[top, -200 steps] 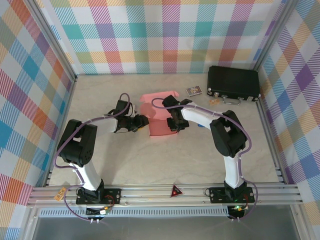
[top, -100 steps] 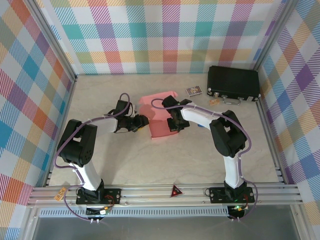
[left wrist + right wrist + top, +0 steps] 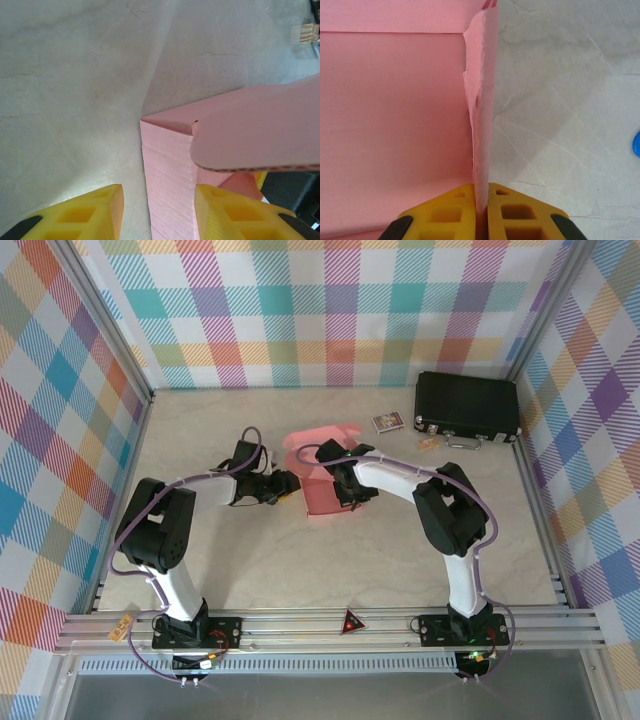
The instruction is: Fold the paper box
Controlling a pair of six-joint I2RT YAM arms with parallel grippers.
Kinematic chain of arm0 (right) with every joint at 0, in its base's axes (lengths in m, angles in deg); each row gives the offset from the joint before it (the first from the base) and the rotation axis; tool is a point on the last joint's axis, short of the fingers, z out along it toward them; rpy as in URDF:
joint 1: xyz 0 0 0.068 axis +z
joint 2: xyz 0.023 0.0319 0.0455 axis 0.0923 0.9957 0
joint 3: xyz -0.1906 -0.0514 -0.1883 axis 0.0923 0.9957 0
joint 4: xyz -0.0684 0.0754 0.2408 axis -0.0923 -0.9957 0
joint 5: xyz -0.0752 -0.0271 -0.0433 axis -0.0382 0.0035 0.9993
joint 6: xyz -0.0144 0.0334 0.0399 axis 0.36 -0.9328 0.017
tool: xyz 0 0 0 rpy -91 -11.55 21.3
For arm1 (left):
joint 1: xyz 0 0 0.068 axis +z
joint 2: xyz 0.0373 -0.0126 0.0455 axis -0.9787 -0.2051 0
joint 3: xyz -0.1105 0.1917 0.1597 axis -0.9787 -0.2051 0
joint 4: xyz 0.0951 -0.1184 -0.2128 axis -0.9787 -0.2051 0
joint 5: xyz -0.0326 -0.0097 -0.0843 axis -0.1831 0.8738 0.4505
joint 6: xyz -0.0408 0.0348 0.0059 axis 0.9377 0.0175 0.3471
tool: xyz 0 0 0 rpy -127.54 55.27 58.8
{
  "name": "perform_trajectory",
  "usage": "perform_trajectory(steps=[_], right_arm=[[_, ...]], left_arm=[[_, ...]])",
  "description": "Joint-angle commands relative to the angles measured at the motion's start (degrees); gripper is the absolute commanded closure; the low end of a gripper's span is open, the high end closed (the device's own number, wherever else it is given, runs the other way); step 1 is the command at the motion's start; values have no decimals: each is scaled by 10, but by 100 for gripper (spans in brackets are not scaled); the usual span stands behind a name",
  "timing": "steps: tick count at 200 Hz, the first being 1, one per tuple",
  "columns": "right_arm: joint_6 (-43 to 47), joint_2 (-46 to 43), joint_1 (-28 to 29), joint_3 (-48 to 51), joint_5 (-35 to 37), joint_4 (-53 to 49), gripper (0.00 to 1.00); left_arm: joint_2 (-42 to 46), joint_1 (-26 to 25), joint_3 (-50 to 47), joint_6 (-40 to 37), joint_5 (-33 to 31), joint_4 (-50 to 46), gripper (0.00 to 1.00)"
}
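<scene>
Right tool (image 3: pixel 481 200): fingers (image 3: pixel 520 212) pressed together on a thin upright flap of the paper box (image 3: pixel 395 110), with the card edge running straight up out of the pinch. Reads as holding that side wall vertical so the fold takes along its crease. The box's floor panel lies flat to the flap's left, bare bench (image 3: pixel 560 100) to its right.

Left tool (image 3: pixel 157 210): spread partway, not clamping. A corner of the paper box (image 3: pixel 167 165) stands between its two fingers, with a clear gap on one side and a rounded tab hanging over the other finger. My guess is it's a backstop so the box doesn't slide while the right arm works.

Top view: paper box (image 3: pixel 318 502) sits mid-bench between the two tools. Left tool (image 3: pixel 285 483) is at its left edge, right tool (image 3: pixel 345 490) on its right wall. Black case (image 3: pixel 467 407) is in the far right corner, well apart and not involved.

Vs a second ago:
- Right wrist has moved left, in over the box, and the elbow swung with it.
- Far flap was crisp then and is smeared now, so the card is moving.
- Left arm barely changed.

Box is only part formed. Far flap and tab are not yet tucked.
</scene>
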Motion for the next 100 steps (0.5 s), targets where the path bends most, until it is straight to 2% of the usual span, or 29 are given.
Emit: perform_trajectory(steps=[1, 61, 100], right_arm=[[-27, 19, 3, 5, 31, -26, 89], [-39, 8, 1, 1, 14, -17, 90], [-36, -32, -15, 4, -25, 8, 83]], left_arm=[[-14, -7, 19, 10, 23, 16, 59], [-21, -8, 28, 11, 26, 15, 59], [-20, -9, 34, 3, 23, 2, 59]])
